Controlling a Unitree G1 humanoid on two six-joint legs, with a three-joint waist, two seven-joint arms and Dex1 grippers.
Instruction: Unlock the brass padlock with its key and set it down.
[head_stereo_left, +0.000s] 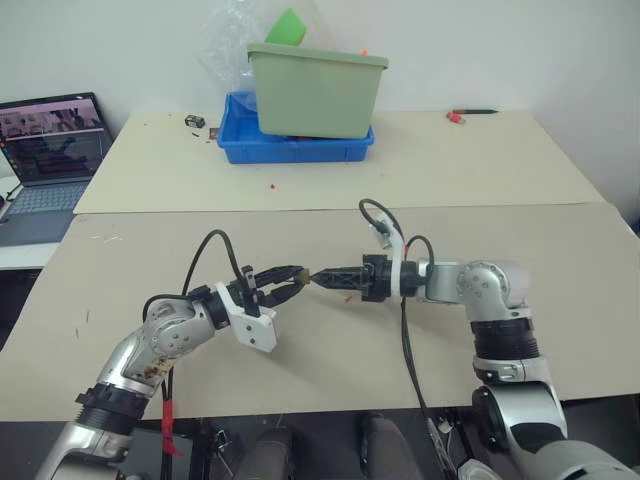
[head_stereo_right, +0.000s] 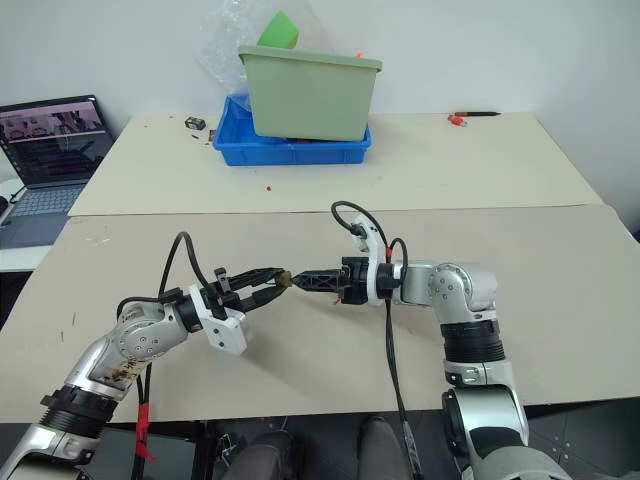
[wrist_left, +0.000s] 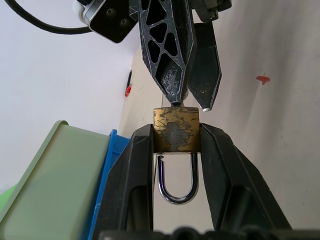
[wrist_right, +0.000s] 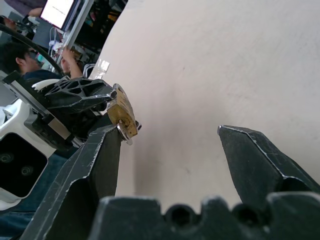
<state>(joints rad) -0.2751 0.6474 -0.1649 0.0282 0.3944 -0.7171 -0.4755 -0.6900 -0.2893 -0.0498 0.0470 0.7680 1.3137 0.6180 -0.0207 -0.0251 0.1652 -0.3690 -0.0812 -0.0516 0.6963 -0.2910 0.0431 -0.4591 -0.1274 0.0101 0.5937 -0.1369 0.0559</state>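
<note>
Pinched between the left hand's (wrist_left: 175, 150) two black fingers, the brass padlock (wrist_left: 175, 129) sits above the table (head_stereo_left: 330, 360), its silvery shackle sprung free at one end. No writing is readable on its worn face. Opposite, the right hand (wrist_right: 170, 137) stands spread wide, one fingertip just beside the key (wrist_right: 125, 134), which sticks out of the padlock's end.

Head pair high, wrist pair close

Both eye views look forward and down over the bench (head_stereo_left: 560, 260) to its far edge; each wrist view looks along its own fingers, sharing the padlock (wrist_left: 176, 130) up close.
</note>
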